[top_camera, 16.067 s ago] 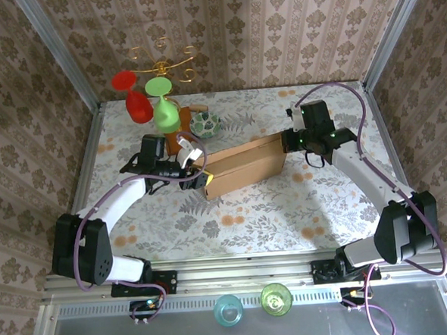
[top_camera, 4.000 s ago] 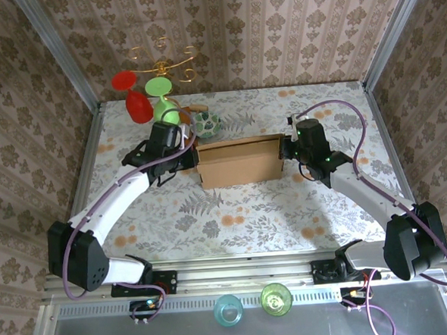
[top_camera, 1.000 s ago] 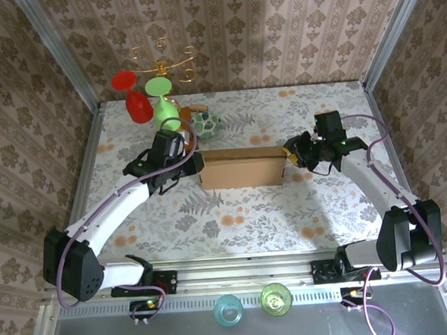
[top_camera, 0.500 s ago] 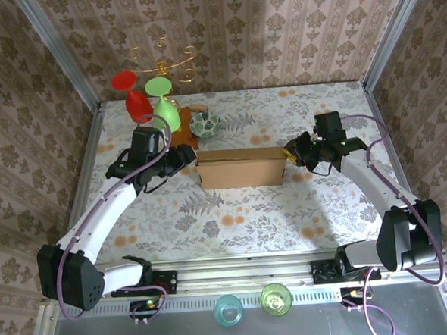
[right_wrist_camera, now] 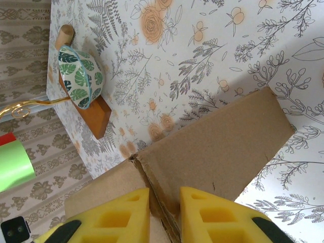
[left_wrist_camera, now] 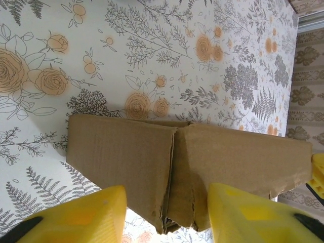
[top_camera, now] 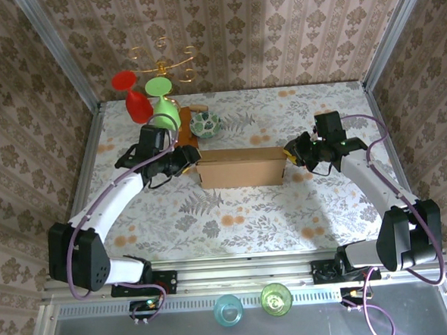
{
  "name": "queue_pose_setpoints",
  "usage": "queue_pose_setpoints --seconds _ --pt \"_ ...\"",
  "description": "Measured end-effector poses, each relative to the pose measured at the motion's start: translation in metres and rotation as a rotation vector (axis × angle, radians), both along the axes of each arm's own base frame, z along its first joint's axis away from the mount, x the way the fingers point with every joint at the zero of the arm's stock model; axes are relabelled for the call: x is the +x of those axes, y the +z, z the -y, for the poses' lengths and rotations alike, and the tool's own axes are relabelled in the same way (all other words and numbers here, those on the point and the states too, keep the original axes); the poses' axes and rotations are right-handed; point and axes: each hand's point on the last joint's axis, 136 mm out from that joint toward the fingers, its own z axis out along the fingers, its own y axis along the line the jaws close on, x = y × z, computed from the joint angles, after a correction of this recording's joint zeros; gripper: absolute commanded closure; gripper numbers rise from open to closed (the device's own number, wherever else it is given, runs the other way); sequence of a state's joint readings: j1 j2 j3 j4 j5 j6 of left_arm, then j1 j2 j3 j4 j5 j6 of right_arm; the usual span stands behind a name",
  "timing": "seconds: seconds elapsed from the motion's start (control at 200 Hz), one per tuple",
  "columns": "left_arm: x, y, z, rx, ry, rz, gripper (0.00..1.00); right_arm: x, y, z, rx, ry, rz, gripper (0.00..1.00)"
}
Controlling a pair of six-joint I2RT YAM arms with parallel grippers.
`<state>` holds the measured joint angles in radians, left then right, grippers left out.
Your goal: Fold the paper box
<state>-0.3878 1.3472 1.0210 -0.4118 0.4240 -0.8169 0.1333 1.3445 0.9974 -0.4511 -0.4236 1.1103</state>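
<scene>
**Mid-table: paper box between two grippers**

At the centre of the flowered table (top_camera: 234,212), paper box (top_camera: 241,167), a shallow rectangular block of tan cardboard, long side running left to right. At its left end, left gripper (top_camera: 190,160): yellow fingers (left_wrist_camera: 86,215) standing wide apart, with the box's end seam and ragged corner in the gap between them. At its right end, right gripper (top_camera: 289,154): fingers (right_wrist_camera: 121,215) set to a narrow slot with a cardboard edge in front of it, not pinched. Behind the box, just beyond its left rear corner: leaf-patterned bowl (top_camera: 205,124) against a reddish wooden board (right_wrist_camera: 98,119). Farther back, toward the far wall: green glass (top_camera: 163,103) and red glass (top_camera: 132,97), close beside each other, near a gold wire rack (top_camera: 162,65).
</scene>
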Motion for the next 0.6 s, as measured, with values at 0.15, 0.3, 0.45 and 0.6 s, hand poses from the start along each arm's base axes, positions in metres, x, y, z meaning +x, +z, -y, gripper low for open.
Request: queue_pose_setpoints --seconds 0.15,0.3,0.45,0.6 --pt "-0.0006 -0.0002 0.0037 -0.002 -0.014 0.014 0.74 0.0014 -0.0004 -0.0007 0.001 0.005 0.004 0.79" --pt "0.0002 -0.0059 0.0047 -0.009 -0.015 0.025 0.82 0.0032 -0.0017 -0.0012 -0.002 0.011 0.009 0.82" --pt "0.0031 -0.0058 0.0047 -0.013 -0.012 0.052 0.89 0.0085 -0.0023 -0.0016 0.006 0.019 0.023 0.86" --pt "0.0027 -0.005 0.0035 -0.01 -0.009 0.064 0.92 0.0093 -0.0019 -0.0016 0.001 0.032 0.038 0.88"
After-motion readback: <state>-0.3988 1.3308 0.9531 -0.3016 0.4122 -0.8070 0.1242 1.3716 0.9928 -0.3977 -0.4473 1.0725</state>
